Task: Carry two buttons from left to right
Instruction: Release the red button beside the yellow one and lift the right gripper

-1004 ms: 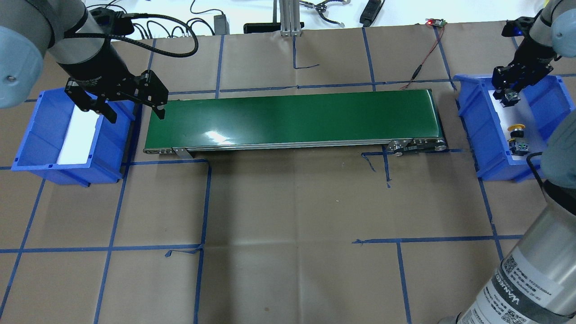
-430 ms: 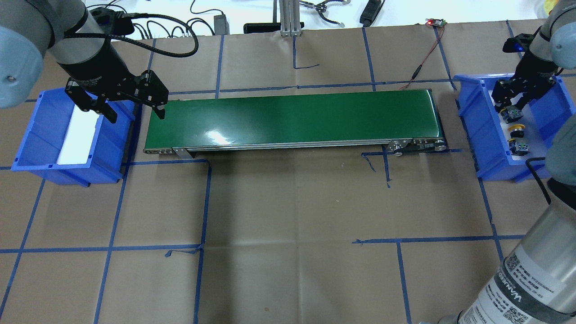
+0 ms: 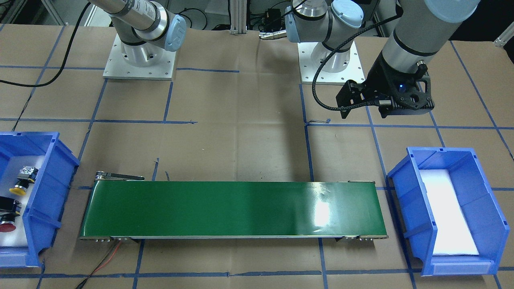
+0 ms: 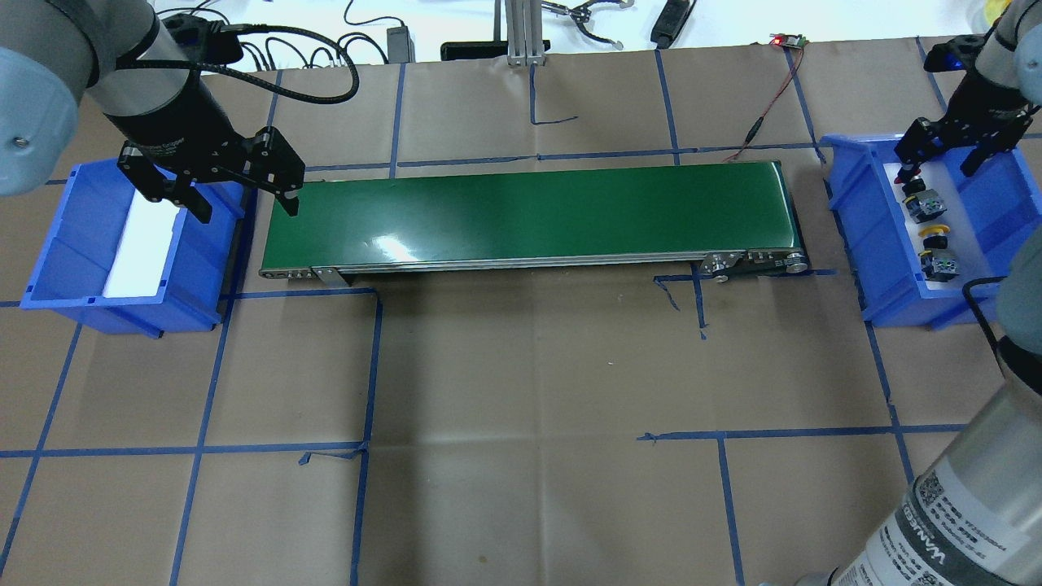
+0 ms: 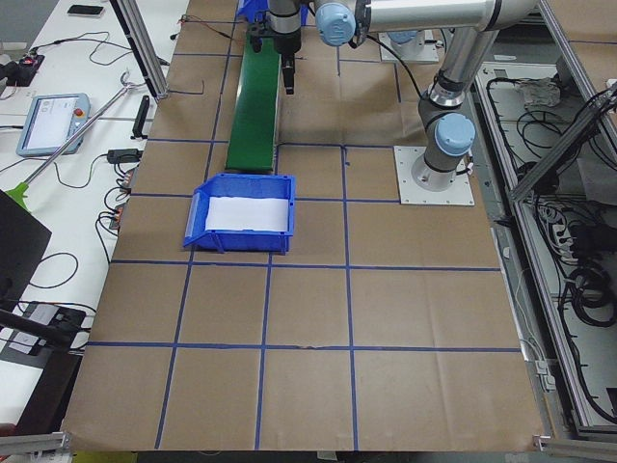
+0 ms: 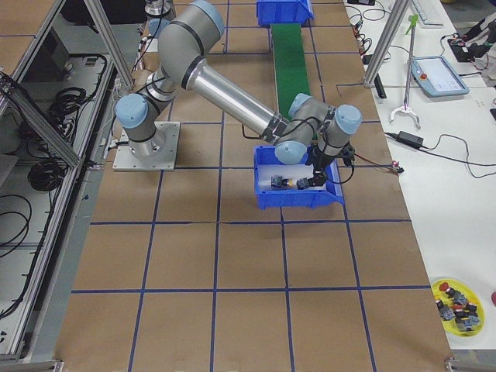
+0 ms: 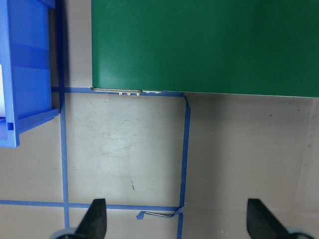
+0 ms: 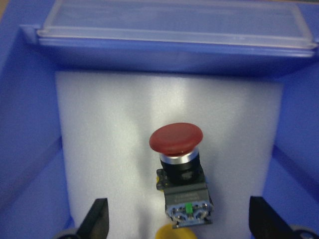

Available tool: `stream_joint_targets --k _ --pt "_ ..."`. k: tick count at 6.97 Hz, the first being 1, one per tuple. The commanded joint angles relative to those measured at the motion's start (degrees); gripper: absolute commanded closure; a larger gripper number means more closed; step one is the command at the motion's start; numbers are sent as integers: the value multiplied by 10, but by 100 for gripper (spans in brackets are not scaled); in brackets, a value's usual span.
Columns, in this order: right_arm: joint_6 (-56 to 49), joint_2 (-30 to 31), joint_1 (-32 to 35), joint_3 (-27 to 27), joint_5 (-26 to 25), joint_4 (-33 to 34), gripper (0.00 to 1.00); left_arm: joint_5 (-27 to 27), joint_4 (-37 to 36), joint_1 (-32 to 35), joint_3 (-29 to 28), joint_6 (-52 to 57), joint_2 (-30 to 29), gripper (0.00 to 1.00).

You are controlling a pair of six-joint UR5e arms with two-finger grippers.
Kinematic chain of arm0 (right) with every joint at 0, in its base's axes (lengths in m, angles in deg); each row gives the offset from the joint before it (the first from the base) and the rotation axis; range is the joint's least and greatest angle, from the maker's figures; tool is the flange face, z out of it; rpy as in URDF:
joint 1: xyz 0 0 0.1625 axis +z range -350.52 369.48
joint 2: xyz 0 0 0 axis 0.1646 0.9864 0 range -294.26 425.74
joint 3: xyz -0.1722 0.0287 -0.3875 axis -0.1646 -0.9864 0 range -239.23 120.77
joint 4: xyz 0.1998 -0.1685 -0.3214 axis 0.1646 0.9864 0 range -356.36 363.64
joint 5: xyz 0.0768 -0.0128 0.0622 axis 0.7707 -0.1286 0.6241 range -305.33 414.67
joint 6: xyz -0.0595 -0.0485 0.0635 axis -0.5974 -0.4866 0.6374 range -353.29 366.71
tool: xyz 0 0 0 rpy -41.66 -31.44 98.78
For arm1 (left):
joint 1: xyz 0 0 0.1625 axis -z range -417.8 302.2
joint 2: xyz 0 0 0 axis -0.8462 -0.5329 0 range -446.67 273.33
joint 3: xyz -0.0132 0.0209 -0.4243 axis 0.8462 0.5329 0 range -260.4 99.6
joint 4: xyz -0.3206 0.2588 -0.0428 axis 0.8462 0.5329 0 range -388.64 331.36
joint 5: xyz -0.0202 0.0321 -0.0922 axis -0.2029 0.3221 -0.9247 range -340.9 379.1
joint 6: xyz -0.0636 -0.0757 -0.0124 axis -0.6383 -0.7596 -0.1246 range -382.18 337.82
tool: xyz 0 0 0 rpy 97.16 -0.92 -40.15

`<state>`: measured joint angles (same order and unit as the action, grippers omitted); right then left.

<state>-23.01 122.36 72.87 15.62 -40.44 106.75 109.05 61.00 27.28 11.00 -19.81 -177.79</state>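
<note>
The red button point(image 8: 176, 138) is lying on the white foam pad point(image 8: 99, 124) inside the blue plastic right bin point(image 4: 851, 236), over by the worktop's point(image 4: 529, 407) right edge. It has a smooth domed mushroom cap, a shiny metal collar under it, a black body, and a grey-white square block at the back with a bit of green on it. The yellow button point(image 4: 934, 235) has the same shape and lies on the same foam, its cap just beside the red one's rear block. Whether the two actually touch can't be made out.

The right gripper point(image 4: 937, 170) hangs over the red button with its jaws spread wide and nothing in them. In the wrist view one fingertip shows on either side of the button, well clear of it.

A second ago that gripper was pinching the red button up above the bin. It then dipped in, and now it has let go and lifted off, leaving the button on the foam next to the yellow one.

The left gripper point(image 4: 244, 207) hasn't budged. Its jaws are spread and empty, and it hovers over the brown paper beside the left end of the glossy green conveyor belt point(image 4: 529, 212). The left bin is blue plastic too, with a white foam liner. The worktop is covered in brown paper with a grid of blue tape point(image 4: 370, 366).
</note>
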Motion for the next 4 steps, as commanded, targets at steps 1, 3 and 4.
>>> stream_joint_targets --k 1,3,4 --pt "43 57 8 -3 -20 -6 0 0 0 0 0 0 2 0" --pt "144 121 72 -4 -21 -55 0 1 0 0 1 0 2 0" --pt "234 166 118 -3 -17 -111 0 2 5 1 2 3 -5 0"
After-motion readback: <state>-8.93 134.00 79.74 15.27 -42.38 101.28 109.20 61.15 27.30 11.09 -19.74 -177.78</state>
